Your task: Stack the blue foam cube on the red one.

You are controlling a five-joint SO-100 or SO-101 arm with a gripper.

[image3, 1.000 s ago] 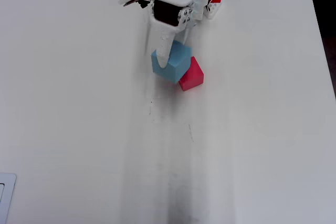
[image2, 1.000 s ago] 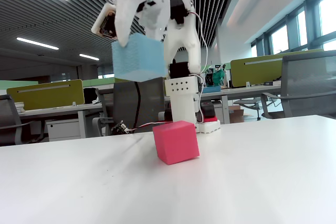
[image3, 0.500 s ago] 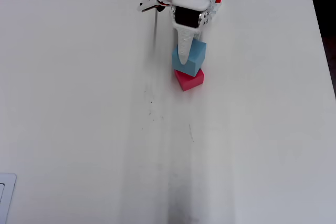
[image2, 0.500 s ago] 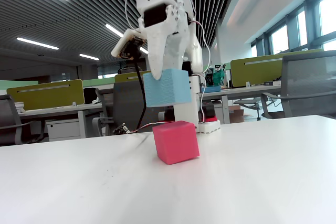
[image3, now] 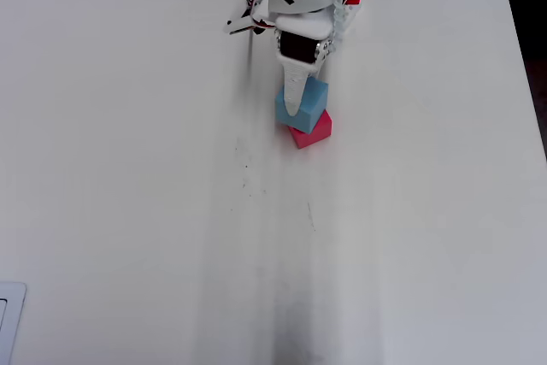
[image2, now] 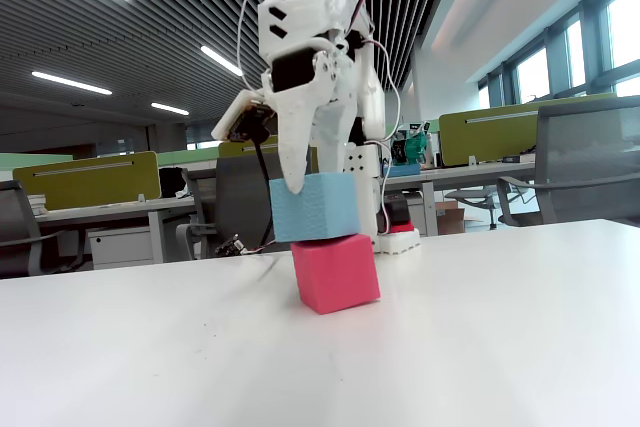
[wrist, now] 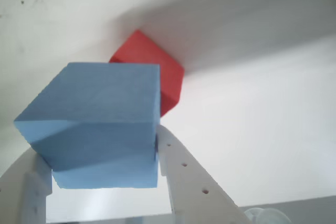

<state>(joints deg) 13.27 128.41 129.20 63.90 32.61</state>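
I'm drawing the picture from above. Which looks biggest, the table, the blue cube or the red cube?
1. Table, by far.
2. Blue cube, held in the gripper.
3. Red cube, mostly hidden under the blue one.
The cubes may really match: blue sits nearer the camera and covers red.

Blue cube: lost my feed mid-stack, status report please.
Gripper shut on blue foam cube. Cube low over red one, offset toward the fixed view's left; contact unclear. Nothing in the way.
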